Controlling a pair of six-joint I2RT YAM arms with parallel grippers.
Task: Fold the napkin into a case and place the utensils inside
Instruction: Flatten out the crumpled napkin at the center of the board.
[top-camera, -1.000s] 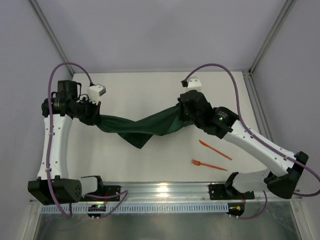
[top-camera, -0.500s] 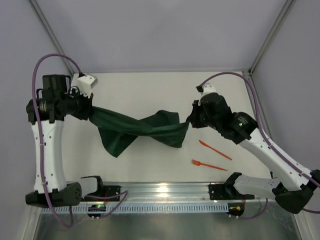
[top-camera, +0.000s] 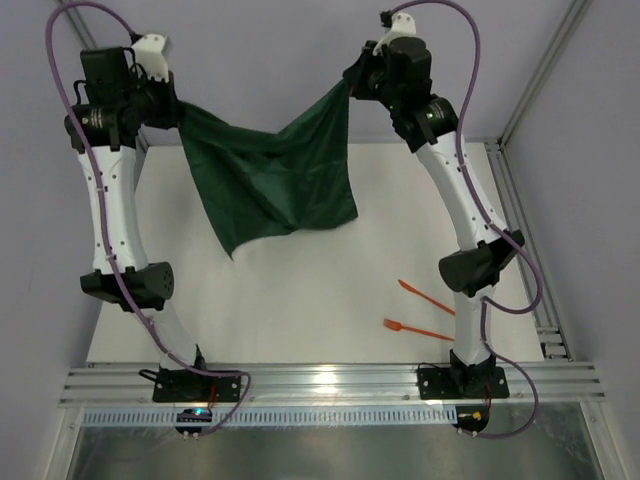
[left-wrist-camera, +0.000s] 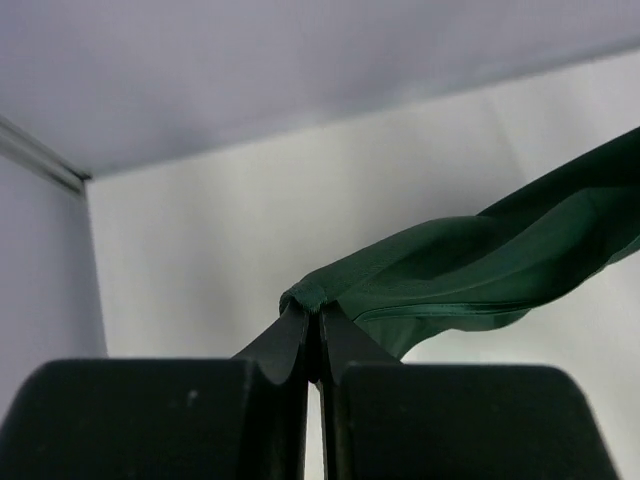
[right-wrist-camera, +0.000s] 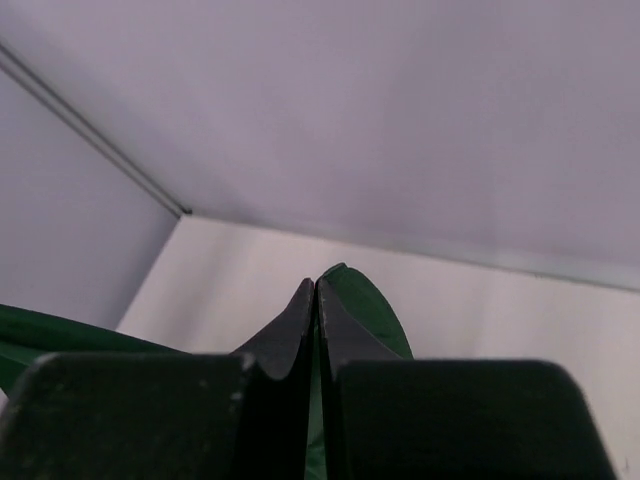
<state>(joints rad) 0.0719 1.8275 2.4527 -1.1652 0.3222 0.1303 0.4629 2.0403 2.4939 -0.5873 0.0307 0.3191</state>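
The dark green napkin (top-camera: 275, 175) hangs spread in the air high above the table, held by two upper corners. My left gripper (top-camera: 182, 107) is shut on its left corner; in the left wrist view the cloth (left-wrist-camera: 470, 275) bunches out from the pinched fingertips (left-wrist-camera: 296, 325). At the other corner my right gripper (top-camera: 348, 88) is shut on the cloth (right-wrist-camera: 365, 305). The lower edge of the napkin droops to a point at the lower left. Two orange utensils lie on the table at the right: a straight piece (top-camera: 430, 299) and a fork (top-camera: 416, 329).
The white table (top-camera: 300, 300) lies under the hanging cloth. A metal rail (top-camera: 320, 380) runs along the near edge, with both arm bases on it. Frame posts stand at the back corners.
Both arms have risen and swung toward the back, lifting the napkin off the table. The twisted cloth has opened out into a hanging sheet. The utensils have not moved.
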